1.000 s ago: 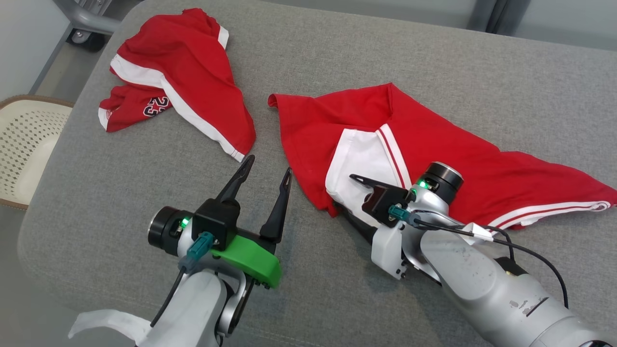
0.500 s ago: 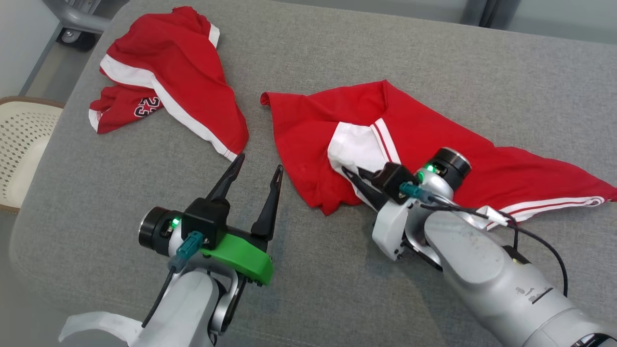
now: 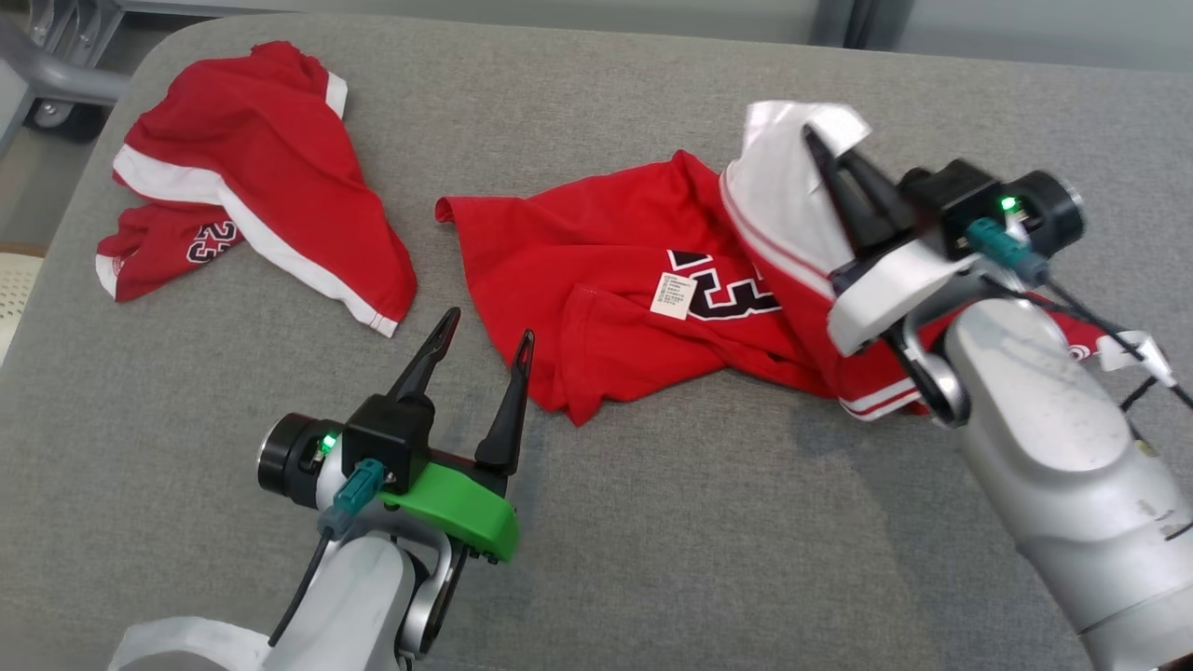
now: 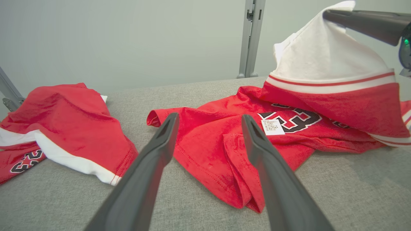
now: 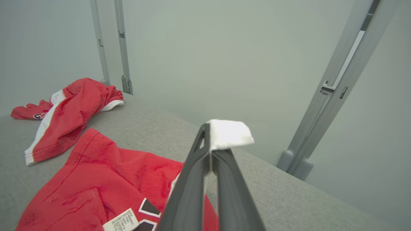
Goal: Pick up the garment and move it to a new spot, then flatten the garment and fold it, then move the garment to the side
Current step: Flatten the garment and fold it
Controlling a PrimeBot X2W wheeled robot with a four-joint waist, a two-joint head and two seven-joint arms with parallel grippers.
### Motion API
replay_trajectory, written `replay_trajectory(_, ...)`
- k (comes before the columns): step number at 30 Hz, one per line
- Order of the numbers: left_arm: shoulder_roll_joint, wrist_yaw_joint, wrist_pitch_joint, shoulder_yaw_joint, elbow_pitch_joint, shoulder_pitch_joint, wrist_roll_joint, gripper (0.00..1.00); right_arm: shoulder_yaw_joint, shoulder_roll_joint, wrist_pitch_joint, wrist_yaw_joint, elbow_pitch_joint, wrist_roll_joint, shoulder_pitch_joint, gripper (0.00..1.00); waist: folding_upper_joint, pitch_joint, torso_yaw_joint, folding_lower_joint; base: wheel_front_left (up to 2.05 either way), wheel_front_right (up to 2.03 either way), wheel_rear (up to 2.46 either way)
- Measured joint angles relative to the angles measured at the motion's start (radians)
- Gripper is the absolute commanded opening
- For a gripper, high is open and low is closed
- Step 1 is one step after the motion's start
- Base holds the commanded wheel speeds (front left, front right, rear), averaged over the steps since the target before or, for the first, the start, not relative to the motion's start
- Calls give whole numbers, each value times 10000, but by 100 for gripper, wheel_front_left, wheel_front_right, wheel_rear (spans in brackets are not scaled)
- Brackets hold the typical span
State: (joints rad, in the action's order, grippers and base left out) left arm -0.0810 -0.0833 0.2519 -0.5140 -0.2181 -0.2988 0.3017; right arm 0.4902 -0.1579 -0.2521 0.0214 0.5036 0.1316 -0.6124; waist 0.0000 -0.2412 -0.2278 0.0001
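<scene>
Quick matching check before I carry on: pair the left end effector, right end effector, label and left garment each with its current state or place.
Things:
1 left end effector
2 right end effector
3 label
4 left garment

States:
A crumpled at the table's far left
B shut on the white part of the jersey, held above the table
C open, holding nothing
D white, lying on the jersey's red part

Pairs: 1-C; 2-B; 3-D; 4-A

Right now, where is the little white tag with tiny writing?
In the head view, the small white tag lies on the red jersey at the middle of the grey table, just left of the jersey's black number.
</scene>
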Motion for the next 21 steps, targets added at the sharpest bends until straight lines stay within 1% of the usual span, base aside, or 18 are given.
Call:
replay_trajectory(5,2,42,0,38,-10,139,-35,100,-1045,-876,-27,-639,-1149,8,74,0,0,129,391,0,0,0,0)
replay_trajectory(10,0,115,0,138,-17,250,-58,100,-1835,-1475,-27,-1035,-2029,12,723,0,0,309,785,0,0,0,0)
replay_trajectory(13,-2,125,0,211,-36,372,-59,100,-2157,-1641,-25,-1045,-2552,12,1144,0,0,422,1038,-1,0,0,0)
replay_trajectory(14,-4,127,0,226,-44,386,-61,100,-2236,-1678,-25,-1116,-2734,8,1232,0,0,460,1122,0,0,0,0)
replay_trajectory(16,-6,127,0,251,-52,433,-67,100,-2360,-1778,-27,-1127,-3057,6,1394,0,0,542,1294,0,0,0,0)
replay_trajectory(20,-4,134,0,267,-92,589,-73,100,-2370,-1946,-27,-1110,-3425,6,2124,0,0,713,1628,0,0,0,0)
replay_trajectory(21,-6,144,0,276,-98,607,-73,100,-2220,-1971,-27,-1034,-3461,6,2410,0,0,755,1710,0,0,0,0)
